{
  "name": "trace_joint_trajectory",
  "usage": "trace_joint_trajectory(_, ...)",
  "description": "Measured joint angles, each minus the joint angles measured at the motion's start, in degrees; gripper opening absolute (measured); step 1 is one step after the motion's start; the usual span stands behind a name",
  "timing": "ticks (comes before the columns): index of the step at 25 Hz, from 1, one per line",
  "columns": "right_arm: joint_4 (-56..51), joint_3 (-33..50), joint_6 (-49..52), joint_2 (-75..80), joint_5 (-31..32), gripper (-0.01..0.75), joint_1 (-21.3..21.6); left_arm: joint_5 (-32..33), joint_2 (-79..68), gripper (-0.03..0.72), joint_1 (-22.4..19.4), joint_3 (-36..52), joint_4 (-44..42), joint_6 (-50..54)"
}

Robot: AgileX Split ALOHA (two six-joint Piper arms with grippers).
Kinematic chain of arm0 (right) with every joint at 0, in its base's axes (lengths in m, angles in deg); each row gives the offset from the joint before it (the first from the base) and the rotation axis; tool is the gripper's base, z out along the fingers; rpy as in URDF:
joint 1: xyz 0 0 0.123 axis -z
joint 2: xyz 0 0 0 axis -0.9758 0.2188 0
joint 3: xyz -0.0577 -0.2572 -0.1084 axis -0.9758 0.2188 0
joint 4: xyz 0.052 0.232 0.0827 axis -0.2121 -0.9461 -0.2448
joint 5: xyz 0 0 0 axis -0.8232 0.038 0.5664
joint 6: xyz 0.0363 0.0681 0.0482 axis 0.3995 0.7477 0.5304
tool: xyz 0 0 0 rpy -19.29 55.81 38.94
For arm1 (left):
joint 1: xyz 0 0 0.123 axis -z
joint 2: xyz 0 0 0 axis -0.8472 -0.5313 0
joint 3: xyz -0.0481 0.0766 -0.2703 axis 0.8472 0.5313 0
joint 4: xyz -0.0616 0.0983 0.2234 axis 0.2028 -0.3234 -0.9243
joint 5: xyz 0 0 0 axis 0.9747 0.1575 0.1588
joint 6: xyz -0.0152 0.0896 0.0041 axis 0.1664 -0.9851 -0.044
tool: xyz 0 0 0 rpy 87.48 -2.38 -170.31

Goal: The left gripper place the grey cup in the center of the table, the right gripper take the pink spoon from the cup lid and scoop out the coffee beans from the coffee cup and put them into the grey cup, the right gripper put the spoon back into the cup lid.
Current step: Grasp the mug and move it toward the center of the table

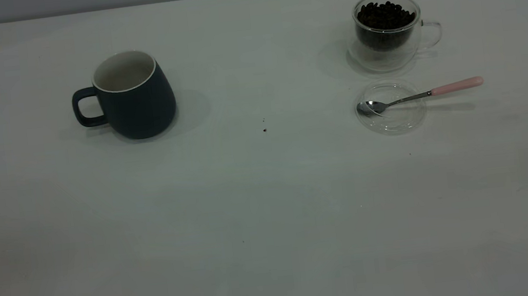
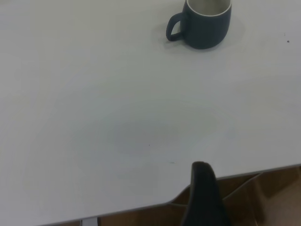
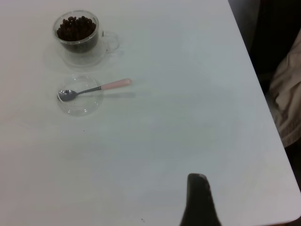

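Grey cup [image 1: 133, 97]: upright, table [image 1: 260, 207] left. Coffee cup [image 1: 388, 29] holding coffee beans [image 1: 385, 15]: right. Pink spoon [image 1: 418, 95]: bowl in cup lid [image 1: 391, 107]. Left gripper [image 2: 203, 195], right gripper [image 3: 198, 200]: finger state cannot be told.

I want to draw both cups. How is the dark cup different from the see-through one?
The grey cup is dark blue-grey with a white inside; the coffee cup is clear glass. The grey cup looks bigger. The grey cup looks empty, while the coffee cup holds dark coffee beans. In the exterior view the grey cup's handle points left and the coffee cup's points right. Both stand upright on the table and each has a loop handle.
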Motion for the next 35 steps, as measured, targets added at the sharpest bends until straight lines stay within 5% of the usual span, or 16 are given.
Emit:
trace_joint_trajectory(19,0.0,0.0,-0.1,0.0,0.0,0.579,0.0,-0.4,0.0,0.565,0.0,0.0,0.0,0.1)
trace_joint_trajectory(25,0.0,0.0,-0.1,0.0,0.0,0.579,0.0,-1.4,-4.0,0.565,0.0,-0.7,-4.9,7.2)
trace_joint_trajectory(35,0.0,0.0,0.0,0.0,0.0,0.579,0.0,-25.5,-36.4,0.565,0.0,-6.0,-4.2,5.7)
